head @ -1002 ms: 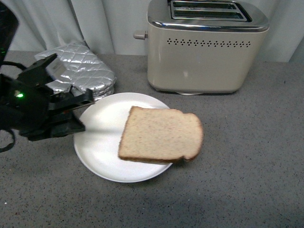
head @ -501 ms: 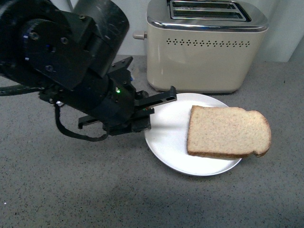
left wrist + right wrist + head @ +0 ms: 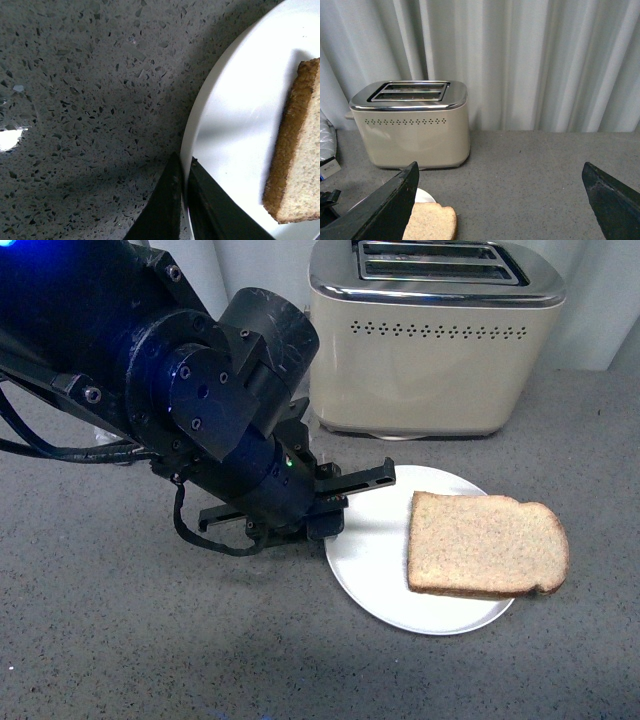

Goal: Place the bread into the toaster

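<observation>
Logging left gripper (image 3: 183, 159) low over speckled dark grey stone-look countertop (image 3: 120, 640), at left rim of round white plate (image 3: 370, 565). Seen in left wrist view: black fingers (image 3: 165, 210) drawn almost together, with plate rim entering the thin slit between them. Recorded as clamped on that rim. Found flat slice of light brown wheat bread (image 3: 487, 545) lying on right half of plate, with darker crust edge overhanging right rim, well clear of left gripper. Noted large cream-beige two-slot toaster (image 3: 435, 340) with shiny chrome top standing upright behind plate, near but not touching it. Checked right gripper (image 3: 499, 167) in right wrist view: fingers spread wide apart, raised above countertop, facing toaster and pleated pale grey curtain (image 3: 530, 60).
</observation>
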`<state>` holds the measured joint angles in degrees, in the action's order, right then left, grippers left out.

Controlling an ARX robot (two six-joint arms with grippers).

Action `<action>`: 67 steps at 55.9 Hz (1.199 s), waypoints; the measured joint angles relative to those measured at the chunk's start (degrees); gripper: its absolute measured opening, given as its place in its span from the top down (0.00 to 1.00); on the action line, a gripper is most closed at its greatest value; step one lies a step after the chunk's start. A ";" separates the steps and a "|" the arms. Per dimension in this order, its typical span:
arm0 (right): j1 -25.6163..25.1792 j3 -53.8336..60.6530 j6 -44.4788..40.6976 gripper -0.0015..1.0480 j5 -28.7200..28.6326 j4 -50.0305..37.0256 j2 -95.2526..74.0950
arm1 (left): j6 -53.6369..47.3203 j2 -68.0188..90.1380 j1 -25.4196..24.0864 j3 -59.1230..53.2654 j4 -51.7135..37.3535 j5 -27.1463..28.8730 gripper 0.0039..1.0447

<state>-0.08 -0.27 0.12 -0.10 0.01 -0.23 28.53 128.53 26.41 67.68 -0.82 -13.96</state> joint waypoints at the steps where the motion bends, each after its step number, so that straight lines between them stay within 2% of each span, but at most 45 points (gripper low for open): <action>1: 0.00 0.00 0.00 0.09 0.00 0.00 0.02 | 0.00 -0.02 0.00 0.00 0.00 0.07 0.87; 9: 0.00 0.00 0.00 0.09 0.00 0.00 0.02 | 0.24 -1.20 -0.22 -0.92 -0.98 0.42 0.65; 16: 0.00 0.00 0.00 0.09 0.00 0.00 0.00 | 1.27 -4.24 -0.68 -3.50 -3.15 1.20 0.49; 23: 0.00 0.00 0.00 0.09 0.00 0.00 0.02 | 2.10 -10.43 -1.62 -8.24 -7.91 6.38 0.32; 33: 0.00 0.00 0.00 0.09 0.00 0.00 0.02 | -0.35 -24.09 -3.43 -19.06 -17.84 18.29 0.05; 37: 0.00 0.00 0.00 0.09 0.00 0.00 0.02 | -1.90 -29.46 -3.85 -23.91 -21.22 20.85 0.06; 44: 0.00 0.00 0.00 0.09 0.00 0.00 0.02 | -5.03 -40.11 -4.02 -34.32 -29.38 21.53 0.06; 56: 0.00 0.00 0.00 0.09 0.00 0.00 0.02 | -9.66 -57.99 -5.79 -49.35 -31.93 27.63 0.06; 60: 0.00 0.00 0.00 0.09 0.00 0.00 0.02 | -11.89 -61.86 -6.69 -52.70 -31.56 31.50 0.06; 67: 0.00 0.00 0.00 0.09 -0.02 0.00 0.02 | -21.51 -63.28 -10.40 -61.44 -52.37 29.33 0.26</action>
<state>-0.08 -0.27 0.12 -0.12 0.01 -0.21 7.03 65.25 16.01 6.24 -53.19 15.38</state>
